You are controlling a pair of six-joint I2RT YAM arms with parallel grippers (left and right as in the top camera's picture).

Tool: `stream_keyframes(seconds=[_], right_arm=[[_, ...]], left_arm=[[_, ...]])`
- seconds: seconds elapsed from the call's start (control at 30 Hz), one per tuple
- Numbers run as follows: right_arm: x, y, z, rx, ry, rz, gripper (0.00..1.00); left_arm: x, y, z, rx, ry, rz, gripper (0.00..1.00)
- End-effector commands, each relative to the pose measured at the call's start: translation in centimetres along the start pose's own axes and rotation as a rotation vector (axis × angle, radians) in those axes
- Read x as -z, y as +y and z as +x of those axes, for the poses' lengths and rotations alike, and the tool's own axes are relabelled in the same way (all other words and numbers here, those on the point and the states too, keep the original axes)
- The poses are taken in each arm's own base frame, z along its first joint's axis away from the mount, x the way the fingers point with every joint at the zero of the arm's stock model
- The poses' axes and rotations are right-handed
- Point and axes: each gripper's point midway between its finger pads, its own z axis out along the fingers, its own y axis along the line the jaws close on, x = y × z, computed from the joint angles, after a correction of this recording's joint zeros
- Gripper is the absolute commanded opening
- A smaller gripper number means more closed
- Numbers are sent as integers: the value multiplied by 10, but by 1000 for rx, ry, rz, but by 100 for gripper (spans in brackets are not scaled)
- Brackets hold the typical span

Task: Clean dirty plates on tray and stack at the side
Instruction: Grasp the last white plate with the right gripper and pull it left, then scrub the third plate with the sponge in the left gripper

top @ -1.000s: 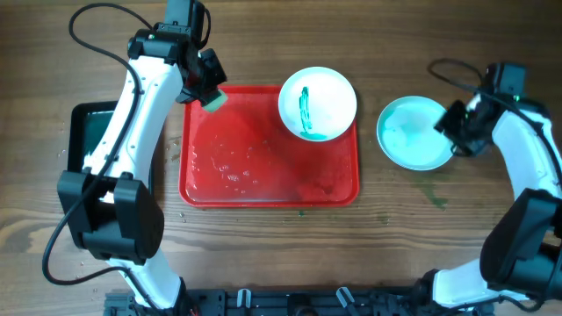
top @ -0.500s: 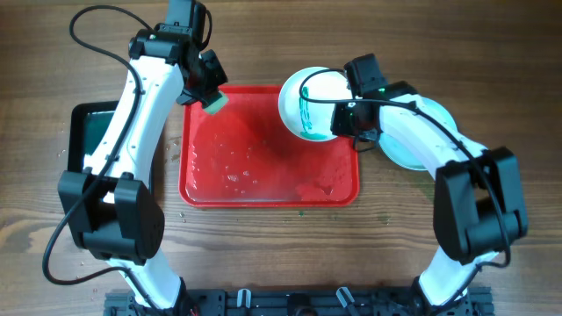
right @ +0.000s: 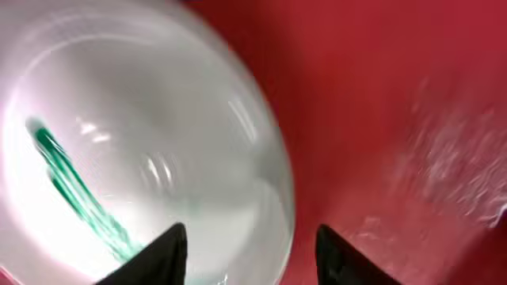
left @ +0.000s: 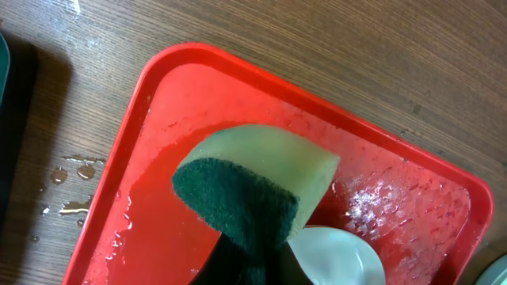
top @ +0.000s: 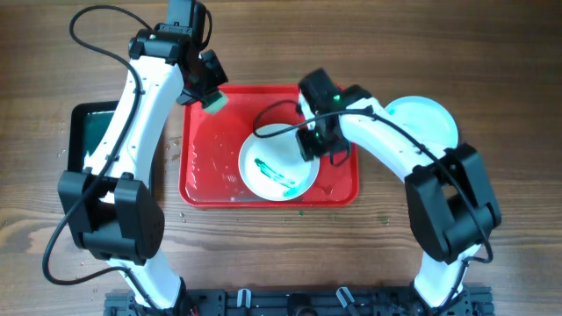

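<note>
Red tray (top: 88,140), green-faced sponge (left: 253,186), wooden table (top: 439,246)

Both arms are built of smooth white shells joined by chunky black joints. The left arm (top: 140,96) ends in a black wrist block, with a thin black cable looping loose behind it. The right arm (top: 395,140) carries a similar cable (a small green light glows on its black wrist). Its fingertips (right: 162,255) are plain black wedges.

Probably a lab bench: bare wooden tabletop (top: 492,237), mounting rail (top: 290,303) along its edge.
</note>
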Motion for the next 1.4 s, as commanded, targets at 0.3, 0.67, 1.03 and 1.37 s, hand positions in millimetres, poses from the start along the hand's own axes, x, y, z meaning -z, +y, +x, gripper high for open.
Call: stream_keyframes(seconds=[0.3,0.67,1.03,1.37], right_arm=[[-46,-6,-21,364,-19,-12,38],[-50,29,-20,-524,76,-170,4],[-77,33,-24,-552,73,-202,4],[-77,37,-27,-525,61,-213,4]], left_arm=[[-2,-5,-2,16,-9,18,4],[-2,-3,1,15,1,10,4],[-86,22,45,-277,37,-11,4],[-150,12,129,-721,30,49,4]])
